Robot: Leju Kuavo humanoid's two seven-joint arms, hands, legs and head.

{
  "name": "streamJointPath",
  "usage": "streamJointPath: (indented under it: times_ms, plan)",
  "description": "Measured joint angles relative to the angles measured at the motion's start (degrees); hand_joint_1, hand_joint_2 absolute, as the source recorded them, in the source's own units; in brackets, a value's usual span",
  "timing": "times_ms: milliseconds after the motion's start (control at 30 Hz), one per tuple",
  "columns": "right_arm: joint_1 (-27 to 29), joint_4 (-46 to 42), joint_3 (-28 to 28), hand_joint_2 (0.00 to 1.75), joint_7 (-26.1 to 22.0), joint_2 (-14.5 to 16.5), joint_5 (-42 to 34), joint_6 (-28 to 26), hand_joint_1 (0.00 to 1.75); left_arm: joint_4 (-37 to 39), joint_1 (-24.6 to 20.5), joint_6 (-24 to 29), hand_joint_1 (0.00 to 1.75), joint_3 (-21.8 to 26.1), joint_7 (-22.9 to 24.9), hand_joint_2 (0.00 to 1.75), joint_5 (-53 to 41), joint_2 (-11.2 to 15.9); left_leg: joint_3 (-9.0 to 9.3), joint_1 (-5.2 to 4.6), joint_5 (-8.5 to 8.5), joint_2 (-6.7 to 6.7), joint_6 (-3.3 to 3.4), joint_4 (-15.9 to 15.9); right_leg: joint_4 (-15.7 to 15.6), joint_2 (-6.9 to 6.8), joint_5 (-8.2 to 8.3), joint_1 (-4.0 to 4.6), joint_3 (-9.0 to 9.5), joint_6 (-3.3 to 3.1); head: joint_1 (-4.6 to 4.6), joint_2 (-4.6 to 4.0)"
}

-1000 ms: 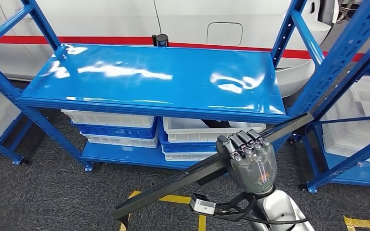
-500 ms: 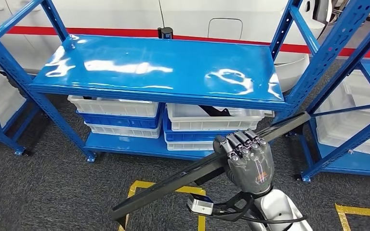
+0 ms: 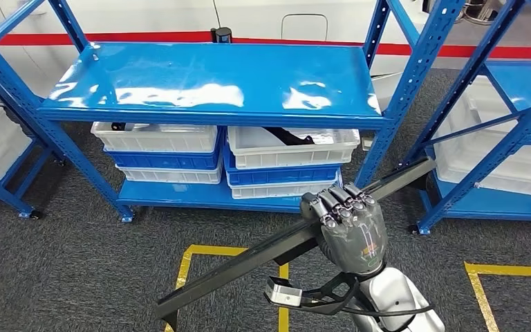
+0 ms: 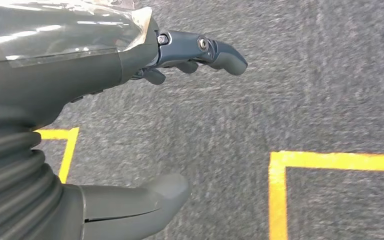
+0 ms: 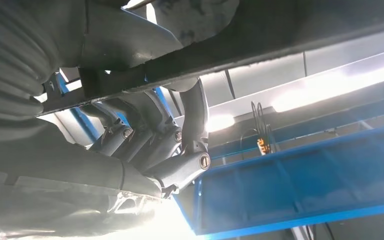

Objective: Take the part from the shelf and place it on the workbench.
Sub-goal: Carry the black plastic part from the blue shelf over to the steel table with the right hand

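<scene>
Right now, line by line:
Right hand: the right hand [image 3: 349, 228] is wrapped around a long dark part [image 3: 249, 259], fingers [image 3: 339, 206] curled over its upper edge; the right wrist view shows the fingers [image 5: 180, 150] folded under the same bar [image 5: 260, 47].
Part: held off the floor at a slant, low end near and left, high end far and right, reaching toward an upright of the blue shelf [image 3: 214, 79].
Left hand: the left hand [image 4: 105, 75] hangs over grey carpet [image 4: 280, 90], holding nothing, thumb [image 4: 145, 200] well apart from the loosely bent fingers [image 4: 215, 52].
Shelf: glossy blue top board, far from the hand; white and blue bins [image 3: 283, 155] stacked on the lower level, a dark piece lying in the right-hand upper bin.
Floor: yellow tape lines [image 3: 200, 266] on grey carpet near the robot.
Background: a white panel with a red stripe [image 3: 145, 38] behind the shelf.
</scene>
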Motion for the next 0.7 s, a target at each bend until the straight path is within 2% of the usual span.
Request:
streamJointPath:
  times_ms: [67,100,133,167,200,233,300,333,367,433,467,500,533,567,600,633,667,700]
  plan:
    - [-0.1,0.0,0.0,1.75,-0.1,0.1,-0.2,0.0,1.75,0.0,0.0,0.0,0.0,0.0,-0.1,1.75,0.1,0.0,-1.78,0.27,-6.38,-0.25,-0.72,6.9,0.1,-0.13,1.33,-0.06,-1.25,-0.65,-0.39,0.0]
    - [-0.1,0.0,0.1,1.75,-0.1,0.1,-0.2,0.0,1.75,0.0,0.0,0.0,0.0,0.0,-0.2,1.75,0.1,0.0,-2.5,0.38,-8.54,-0.31,-1.01,10.8,0.1,-0.14,1.99,-0.02,-2.07,-0.65,-0.6,0.0]
    - [-0.1,0.0,0.1,1.75,-0.1,0.1,-0.2,0.0,1.75,0.0,0.0,0.1,0.0,0.0,-0.2,1.75,0.1,0.0,-2.67,0.52,-9.28,-0.34,-1.24,13.7,0.3,-0.14,2.61,-0.01,-2.94,-0.54,-0.75,0.0]
    - [-0.1,0.0,0.2,1.75,-0.1,0.1,-0.2,0.0,1.75,0.0,0.0,0.1,0.0,0.0,-0.3,1.75,0.2,0.0,-2.01,0.69,-8.67,-0.33,-1.38,14.7,0.5,-0.14,3.14,-0.06,-3.79,-0.35,-0.88,0.0]
    - [-0.1,0.0,0.2,1.75,-0.1,0.1,-0.2,0.0,1.75,0.0,0.0,0.1,0.0,0.0,-0.3,1.75,0.2,0.0,-0.32,0.88,-7.25,-0.32,-1.46,13.6,0.7,-0.13,3.56,-0.15,-4.61,-0.11,-1.02,0.0]
    - [-0.1,0.0,0.2,1.75,-0.1,0.1,-0.2,0.0,1.75,0.0,0.0,0.1,0.0,0.0,-0.4,1.75,0.2,0.0,2.36,1.07,-5.84,-0.32,-1.53,10.6,1.1,-0.11,3.89,-0.25,-5.33,0.16,-1.18,0.0]
    - [-0.2,0.0,0.2,1.75,-0.1,0.2,-0.1,0.0,1.75,0.0,-0.1,0.1,0.0,0.0,-0.4,1.75,0.2,0.0,8.23,1.16,-5.2,-0.62,-1.4,2.5,1.9,-0.08,4.42,-0.22,-6.54,0.87,-1.73,0.01]
    - [-0.2,0.0,0.3,1.75,-0.1,0.2,-0.1,0.0,1.75,0.0,-0.2,0.1,0.0,0.0,-0.4,1.75,0.2,0.0,9.98,1.03,-5.56,-0.76,-1.16,-0.3,2.1,-0.09,4.78,-0.13,-6.92,1.38,-1.96,0.01]
    - [-0.2,0.0,0.3,1.75,-0.1,0.2,-0.1,0.0,1.75,0.0,-0.2,0.1,0.0,0.0,-0.4,1.75,0.2,0.0,10.65,0.78,-5.93,-0.91,-0.78,-1.8,2.2,-0.1,5.2,-0.04,-7.19,1.91,-2.18,0.01]
    - [-0.2,0.0,0.3,1.75,-0.1,0.3,-0.1,0.0,1.75,0.0,-0.1,0.1,0.0,0.0,-0.4,1.75,0.2,0.0,10.11,0.4,-5.23,-0.69,0.55,-2.3,2.2,-0.08,5.9,0.06,-7.68,3.03,-2.28,0.0]
    - [-0.2,0.0,0.3,1.75,-0.1,0.3,0.0,0.0,1.75,0.0,-0.1,0.1,0.0,0.0,-0.4,1.75,0.2,-0.1,9.59,0.28,-4.56,-0.54,1.37,-2.5,2.8,-0.05,5.16,0.11,-8.32,3.11,-2.23,0.0]
    - [-0.2,0.0,0.3,1.75,-0.1,0.3,0.0,0.0,1.75,0.0,-0.2,0.1,0.0,0.0,-0.4,1.75,0.2,-0.1,9.02,0.23,-3.83,-0.33,2.16,-2.8,4.4,-0.02,3.68,0.11,-9.17,2.97,-2.1,0.0]
    - [-0.2,0.0,0.3,1.75,-0.1,0.2,0.0,0.0,1.75,0.0,-0.2,0.1,0.0,0.0,-0.4,1.75,0.2,-0.1,8.34,0.22,-3.1,-0.15,2.76,-3.0,7.1,-0.01,1.36,0.06,-10.32,2.56,-2.0,0.0]
    - [-0.1,0.1,0.3,1.75,-0.1,0.2,0.0,0.0,1.75,0.0,-0.2,0.1,0.0,0.0,-0.4,1.75,0.2,0.0,7.49,0.04,-2.43,-0.09,3.09,-3.0,10.8,0.02,-1.18,0.06,-11.53,2.17,-1.94,0.0]
    - [-0.1,0.1,0.3,1.75,-0.1,0.2,0.0,0.0,1.75,0.0,-0.2,0.1,0.0,0.0,-0.4,1.75,0.2,0.0,6.68,-0.08,-1.78,0.01,3.24,-2.9,14.6,0.03,-3.07,0.05,-12.44,2.11,-1.88,0.0]
    - [-0.1,0.1,0.3,1.75,-0.1,0.2,0.0,0.0,1.75,0.0,-0.2,0.1,0.0,0.0,-0.4,1.75,0.2,0.0,5.82,-0.21,-1.11,0.07,3.28,-2.9,17.7,0.04,-4.11,0.1,-12.83,2.31,-1.82,0.0]
    - [-0.1,0.1,0.3,1.75,-0.1,0.2,0.0,0.0,1.75,0.0,-0.2,0.1,0.0,0.0,-0.4,1.75,0.2,0.0,4.98,-0.31,-0.47,0.13,3.26,-2.9,19.0,0.05,-4.06,0.14,-12.33,2.73,-1.74,0.0]
    - [-0.1,0.1,0.3,1.75,-0.1,0.2,0.1,0.0,1.75,0.0,-0.2,0.1,0.0,0.0,-0.4,1.75,0.2,-0.1,4.16,-0.38,0.15,0.15,3.18,-2.8,18.3,0.06,-3.15,0.19,-10.8,3.23,-1.64,0.0]
